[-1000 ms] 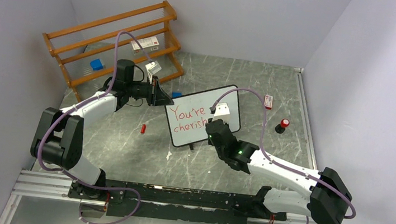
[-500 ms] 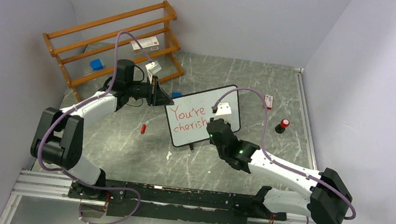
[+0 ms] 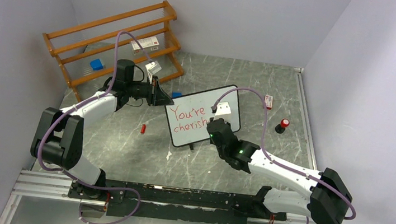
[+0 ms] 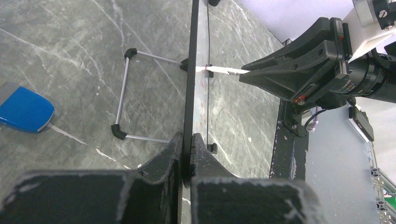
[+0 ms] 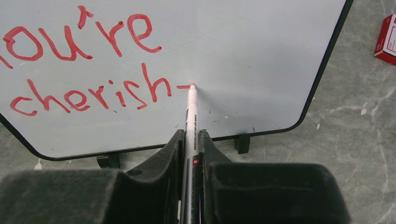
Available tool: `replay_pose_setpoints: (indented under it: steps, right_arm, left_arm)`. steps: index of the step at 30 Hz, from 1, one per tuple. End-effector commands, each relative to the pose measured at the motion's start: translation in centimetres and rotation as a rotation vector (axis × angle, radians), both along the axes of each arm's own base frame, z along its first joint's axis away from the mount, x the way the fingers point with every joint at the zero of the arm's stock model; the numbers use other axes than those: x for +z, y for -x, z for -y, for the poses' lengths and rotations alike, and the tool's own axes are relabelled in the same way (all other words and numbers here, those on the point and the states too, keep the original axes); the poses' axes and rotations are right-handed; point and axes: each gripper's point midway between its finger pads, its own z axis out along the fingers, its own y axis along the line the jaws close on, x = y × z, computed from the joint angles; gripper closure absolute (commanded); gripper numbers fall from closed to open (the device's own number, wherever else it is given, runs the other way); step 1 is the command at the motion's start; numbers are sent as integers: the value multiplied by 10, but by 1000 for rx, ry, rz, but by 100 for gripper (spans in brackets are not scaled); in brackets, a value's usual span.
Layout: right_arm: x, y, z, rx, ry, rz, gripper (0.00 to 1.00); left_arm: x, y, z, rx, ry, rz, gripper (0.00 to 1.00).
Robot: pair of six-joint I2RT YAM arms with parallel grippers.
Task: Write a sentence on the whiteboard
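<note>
Grey marbled tabletop (image 3: 124,148) fills the booth, with both arm bases bolted along its near edge. From the near right corner the right arm reaches in toward the middle, and its right gripper (image 5: 190,135) is clenched around a white marker (image 5: 191,112), the barrel pinched between the two fingers and sticking out ahead of them. The marker's tip is touching the whiteboard (image 5: 261,42), which stands tilted on small black feet in the middle of the table. Red lettering (image 5: 88,65) on the board reads "You're" over "cherish", and the tip sits at the end of a short red stroke just after the "h". A small red cap (image 3: 142,129) lies on the table left of the board. The left gripper (image 4: 186,144) grips the board's black frame at its left edge, jaws squeezed onto it. A wooden rack (image 3: 114,40) stands in the far left corner.
</note>
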Motion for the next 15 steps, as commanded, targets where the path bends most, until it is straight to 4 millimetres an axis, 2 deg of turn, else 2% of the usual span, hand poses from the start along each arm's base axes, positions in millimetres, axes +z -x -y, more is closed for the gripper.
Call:
replay_pose_setpoints:
  steps: [1, 15]
  right_arm:
    - [18, -10, -6, -13, -52, 50, 100]
    - [17, -8, -15, 39, -61, 38, 100]
  left_arm:
    - [-51, 7, -4, 30, -116, -96, 95]
    - [-50, 6, -4, 32, -118, -94, 95]
